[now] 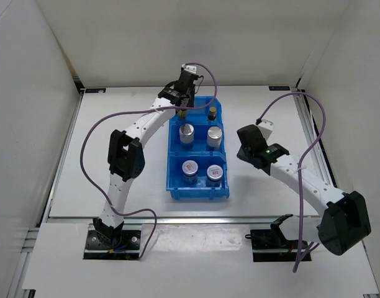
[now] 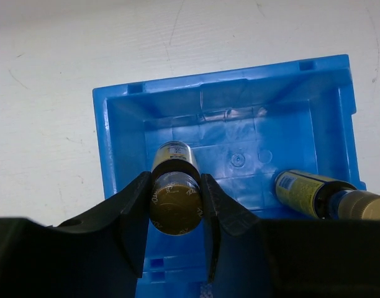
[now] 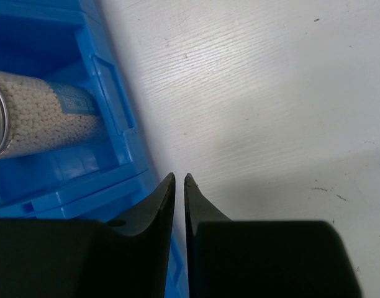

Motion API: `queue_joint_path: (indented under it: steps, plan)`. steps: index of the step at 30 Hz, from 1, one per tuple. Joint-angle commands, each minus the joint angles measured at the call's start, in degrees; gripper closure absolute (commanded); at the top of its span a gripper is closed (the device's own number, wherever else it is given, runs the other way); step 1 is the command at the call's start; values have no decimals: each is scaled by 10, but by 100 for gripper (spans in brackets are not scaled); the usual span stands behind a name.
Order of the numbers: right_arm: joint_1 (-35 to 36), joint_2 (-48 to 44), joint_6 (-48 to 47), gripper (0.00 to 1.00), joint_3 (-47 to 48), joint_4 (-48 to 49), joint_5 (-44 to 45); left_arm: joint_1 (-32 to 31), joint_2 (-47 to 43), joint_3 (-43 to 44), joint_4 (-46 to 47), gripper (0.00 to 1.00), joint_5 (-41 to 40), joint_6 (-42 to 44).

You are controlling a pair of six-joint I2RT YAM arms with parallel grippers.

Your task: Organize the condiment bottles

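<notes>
Amber gold-capped bottle point(image 2: 171, 160) sits pinched just under its cap in the left gripper point(image 2: 176, 184), inside the blue bin point(image 2: 115, 118) at its far compartment, probably light, slick glass so hold there, while the right gripper point(image 3: 179, 181) is closed and empty.

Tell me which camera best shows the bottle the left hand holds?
The left wrist view: the gold-capped bottle sits close up, clamped in the left hand over the blue bin. The top view shows only a sliver beneath the hand; the right wrist view, nothing.
</notes>
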Motion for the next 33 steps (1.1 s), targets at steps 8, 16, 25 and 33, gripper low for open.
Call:
queue_joint_path:
  steps: [8,16,25,33]
  plan:
    - [-4,5,-5,84,18,22,7,16,-27,-6,33,76,-14,-36]
    - [-4,5,-5,83,18,22,2,39,-32,-45,33,66,22,-66]
    - [-4,5,-5,83,18,22,2,51,-32,-61,33,44,66,-88]
    - [-4,5,-5,82,18,22,2,51,-50,-72,33,16,60,-99]
